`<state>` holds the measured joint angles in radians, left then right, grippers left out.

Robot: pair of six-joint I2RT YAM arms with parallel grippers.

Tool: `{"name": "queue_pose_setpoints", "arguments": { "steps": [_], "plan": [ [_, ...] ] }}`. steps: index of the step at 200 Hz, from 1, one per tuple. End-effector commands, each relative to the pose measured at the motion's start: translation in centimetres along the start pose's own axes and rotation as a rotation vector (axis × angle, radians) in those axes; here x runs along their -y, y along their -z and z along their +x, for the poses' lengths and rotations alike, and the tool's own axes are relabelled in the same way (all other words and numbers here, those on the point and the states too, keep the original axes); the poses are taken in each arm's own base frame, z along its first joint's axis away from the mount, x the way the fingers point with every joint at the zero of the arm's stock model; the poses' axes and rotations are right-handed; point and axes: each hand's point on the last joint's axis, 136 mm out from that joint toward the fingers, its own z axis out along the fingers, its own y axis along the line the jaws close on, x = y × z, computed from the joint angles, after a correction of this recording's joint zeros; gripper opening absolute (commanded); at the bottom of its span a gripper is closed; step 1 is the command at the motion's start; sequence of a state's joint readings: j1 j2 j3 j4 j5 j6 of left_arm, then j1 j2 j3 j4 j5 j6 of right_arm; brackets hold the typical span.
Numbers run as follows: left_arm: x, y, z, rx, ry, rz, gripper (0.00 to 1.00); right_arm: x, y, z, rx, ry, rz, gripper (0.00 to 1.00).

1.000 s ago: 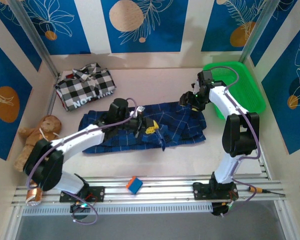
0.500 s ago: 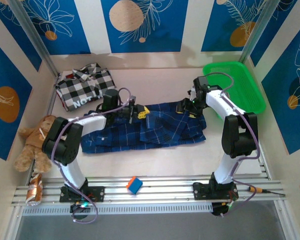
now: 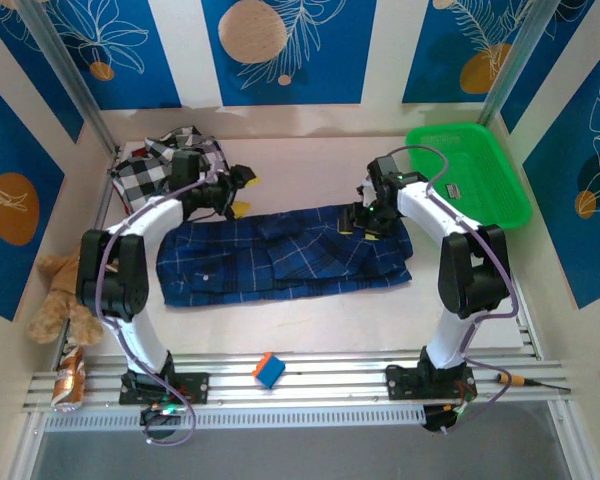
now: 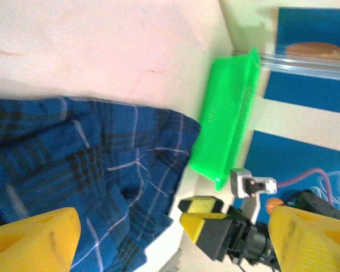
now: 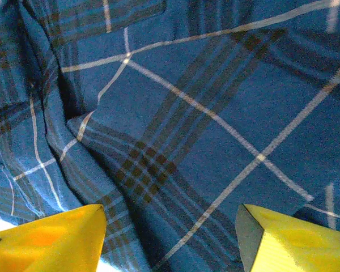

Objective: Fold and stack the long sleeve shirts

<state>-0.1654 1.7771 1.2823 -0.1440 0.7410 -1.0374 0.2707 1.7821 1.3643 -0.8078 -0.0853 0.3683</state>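
Pale desk and blue leaf-print walls box in the two arms. Closest to where they are bolted, a small blue-and-orange cube sits on the rail, well short of either end effector.

Further in lies the dark blue plaid shirt, spread in a long, partly folded band. Its long axis runs from side to side across the desk, from one arm toward the other. The right end effector hangs right over the band's right end. Its yellow fingers are spread and the cloth lies under them. From the wrist view I see nothing pinched between them.

The left end effector sits just past the band's far left edge, off the cloth. Its fingers are wide apart, with nothing between them. From it, the plaid shirt lies on the near side and stretches away to its right. The black-and-white checked shirt is crumpled just behind its wrist, on the left.

I'd say each arm is nearer its own end of the band, so a fold across the long axis would suit them both. The left one would first have to come back toward the near side to reach cloth.

Beyond the right end effector, off to its right, the green basket rests against the back wall.
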Motion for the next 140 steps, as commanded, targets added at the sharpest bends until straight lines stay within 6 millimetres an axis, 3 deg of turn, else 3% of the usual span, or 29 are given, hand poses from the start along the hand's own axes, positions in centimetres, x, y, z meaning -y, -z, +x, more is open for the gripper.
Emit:
{"name": "queue_pose_setpoints", "arguments": {
  "steps": [1, 18, 32, 54, 87, 106, 140],
  "plan": [
    [-2.7, 4.3, 1.5, 0.012, -0.188, -0.355, 0.88, 0.0, 0.6, 1.3, -0.016, 0.001, 0.007, 0.64],
    [-4.6, 6.6, 2.3, -0.025, -0.282, -0.582, 0.88, 0.1, 0.6, 1.3, -0.018, -0.001, 0.008, 0.64],
    [-4.0, 6.6, 3.4, -0.086, -0.442, -0.671, 0.88, 0.1, 0.6, 1.3, -0.017, -0.001, 0.013, 0.64],
    [-2.4, 3.6, 7.1, -0.271, -0.735, -0.708, 0.87, 0.3, 0.8, 1.0, -0.011, -0.010, 0.015, 0.64],
    [-4.6, -0.6, 10.7, -0.527, -0.921, -0.775, 0.78, 0.4, 1.3, 0.7, -0.007, -0.024, 0.012, 0.64],
    [-5.6, -2.3, 10.9, -0.562, -1.007, -0.818, 0.76, 0.5, 1.7, 0.8, -0.004, -0.021, 0.021, 0.64],
    [-7.1, -4.5, 8.9, -0.552, -1.118, -0.920, 0.69, 0.5, 2.0, 1.0, -0.005, -0.030, 0.022, 0.64]
  ]
}}
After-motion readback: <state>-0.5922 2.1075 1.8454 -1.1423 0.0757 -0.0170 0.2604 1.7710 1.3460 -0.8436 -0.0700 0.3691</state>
